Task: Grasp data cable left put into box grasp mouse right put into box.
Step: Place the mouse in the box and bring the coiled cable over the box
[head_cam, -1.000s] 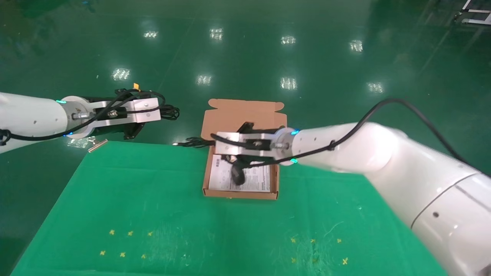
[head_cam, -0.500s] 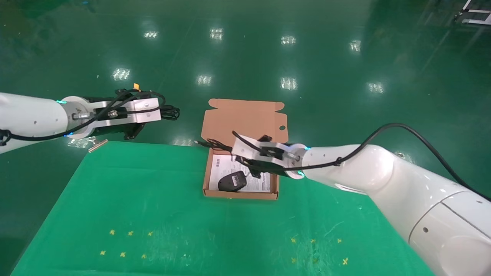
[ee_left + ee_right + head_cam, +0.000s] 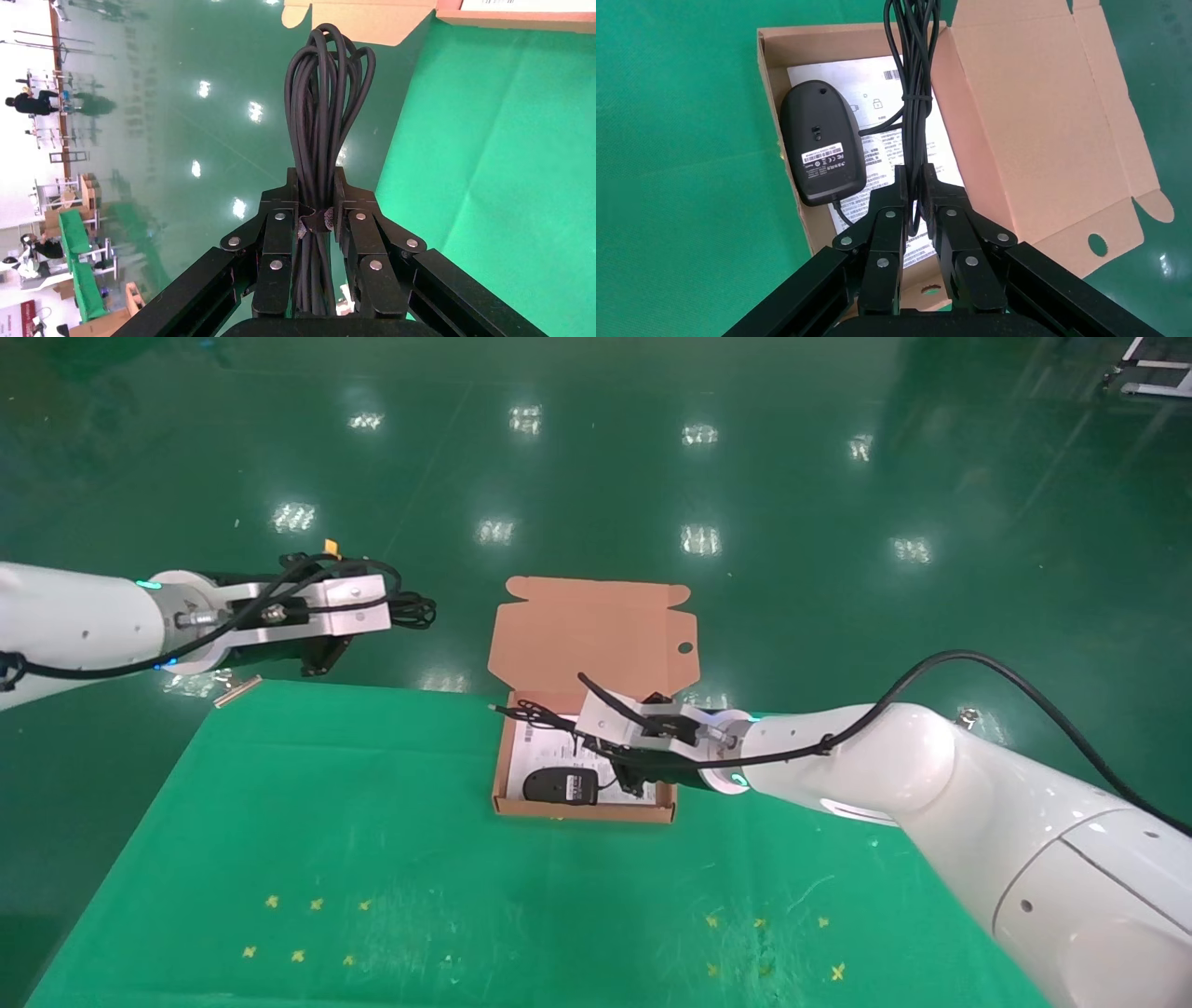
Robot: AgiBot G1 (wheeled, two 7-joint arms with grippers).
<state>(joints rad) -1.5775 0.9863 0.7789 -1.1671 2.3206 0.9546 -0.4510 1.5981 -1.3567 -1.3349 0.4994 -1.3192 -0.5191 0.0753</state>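
Low in the middle of the head view, the mouse (image 3: 559,787) lies belly-up inside the box (image 3: 503,775), against the box's near wall, resting on the white printed sheet (image 3: 877,98) that lines it. Its thin cord (image 3: 916,77) runs from the mouse up to the right end effector (image 3: 626,768), which hangs over the box's right half with its fingers clenched on the gathered strands of that cord.

To finish this step well, I judge the end effector should lower until the bunched cord sits on the sheet beside the mouse, then let go so the strands fall within the walls; part of the cord and its plug reach past the far left corner of the box, so they may need to be drawn inward or they could snag the flap lid (image 3: 596,631) later.

At the upper left of the head view, the left end effector (image 3: 382,607) hovers beyond the far edge of the green table (image 3: 326,822), over the floor, grasping the data cable (image 3: 325,105) around the middle of its looped bundle; it is well apart from the box and not yet placed.

A white label (image 3: 824,156) on the mouse's underside carries small print and marks, too small to read. The sheet shows barcodes, a padlock symbol and lines of text, likewise unreadable.
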